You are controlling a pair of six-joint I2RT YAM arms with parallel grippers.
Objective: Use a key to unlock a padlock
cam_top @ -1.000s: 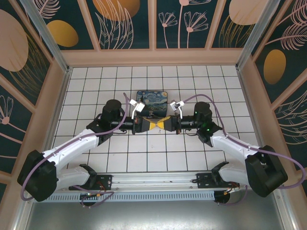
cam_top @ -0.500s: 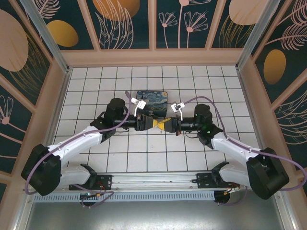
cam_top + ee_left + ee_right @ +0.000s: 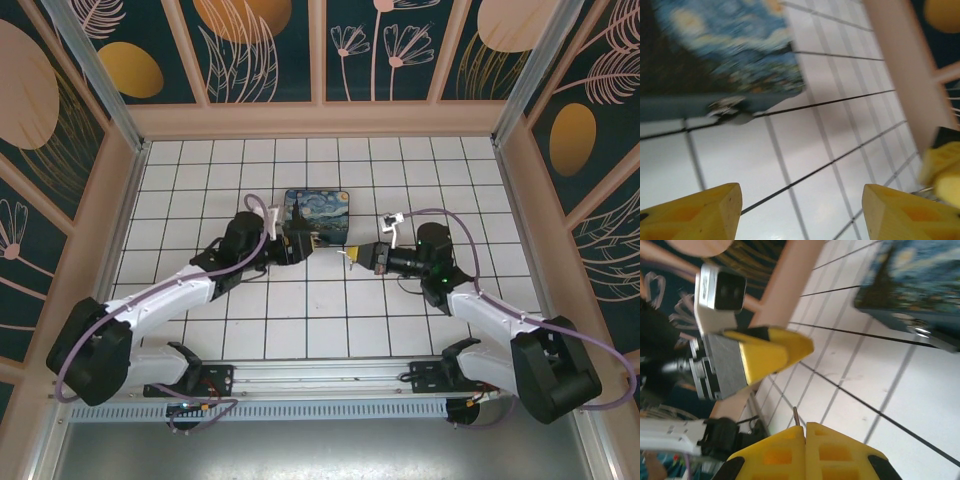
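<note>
Closest to me, the two white arms reach out from their bases over the white tiled floor with black grid lines.

The right pincer has its yellow fingers pressed flat against each other. A thin metal key pokes out of the seam between them, just past the tips, so the pincer is clamped on it. The key hangs above the tiles, not touching them.

Facing it, a short way beyond its tips, is the left pincer. Its jaws are spread wide, and between its two yellow fingertips there is only bare floor.

Past the left pincer's tips and slightly to one side, close by, lies a flat rectangular box painted with blue and yellow swirls, resting on the tiles. It is farther from the right pincer than from the left.

On the box's front edge, the side turned toward both pincers, sits a small silvery fitting. It is too blurred for me to tell whether this is the padlock, and I cannot pick the padlock out with any certainty elsewhere.

Behind the box the tiles run on to a pale wooden ledge.
</note>
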